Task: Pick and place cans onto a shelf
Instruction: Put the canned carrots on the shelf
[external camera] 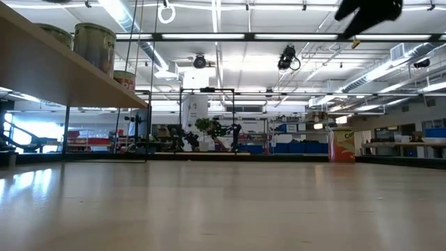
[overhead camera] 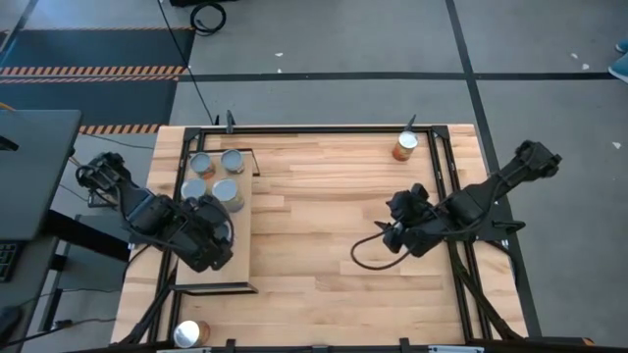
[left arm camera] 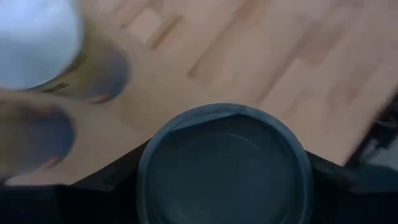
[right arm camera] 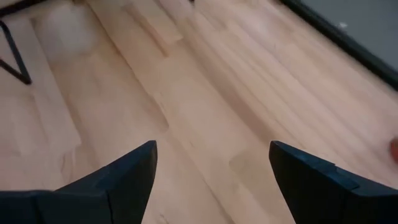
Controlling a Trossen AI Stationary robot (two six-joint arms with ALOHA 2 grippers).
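Observation:
The shelf (overhead camera: 241, 267), a pale board in a black frame, stands over the table's left side. Several cans (overhead camera: 226, 191) stand upright on its far half, and they also show in the low view as cans (external camera: 94, 42) on the shelf (external camera: 42, 66). My left gripper (overhead camera: 211, 240) hangs over the shelf's middle, shut on a grey-topped can (left arm camera: 224, 165). My right gripper (overhead camera: 397, 230) is open and empty above bare table at the right (right arm camera: 211, 180). One can (overhead camera: 405, 146) stands at the table's far right, and another can (overhead camera: 189, 333) is at the near left corner. My left gripper pinches the can between its two fingers (left arm camera: 121, 171), one on each opposite side just below the top rim (left arm camera: 146, 168). The fingers come from above, slanting down. The can sits upright in the hold. The gripper hides whether its base rests on the shelf.
The black frame rails (overhead camera: 446, 176) run along the table's far and right sides. A dark cable loop (overhead camera: 368, 257) hangs from my right arm over the table. Open tabletop (overhead camera: 324, 216) lies between the two arms.

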